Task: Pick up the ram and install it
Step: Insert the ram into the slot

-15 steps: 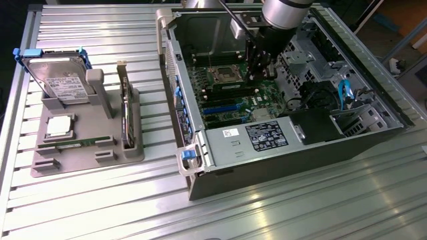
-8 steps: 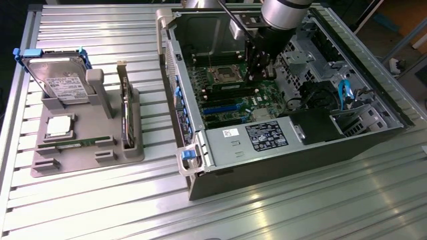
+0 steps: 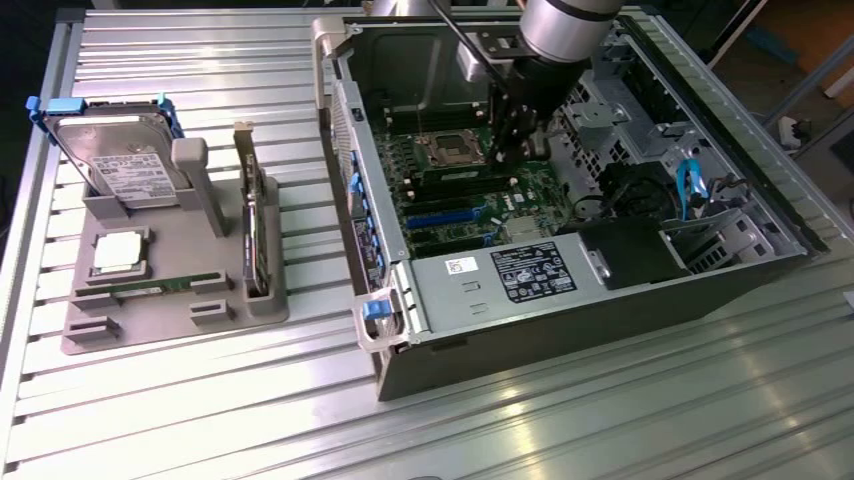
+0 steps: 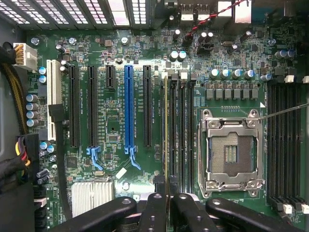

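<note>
Ribbed metal table carries the open computer case, where the tool clamps the ram near the CPU socket.

- A green motherboard is seen from straight above, inside a computer case.
- Two black jaws are closed on the ram, which shows edge-on as a thin line.
- The ram runs along the outermost of a group of black memory slots, the one farthest from the open silver processor socket.
- Whether it is seated cannot be told.
- One blue expansion slot stands among black ones.
- A ribbed silver heatsink lies near the jaws.
</note>
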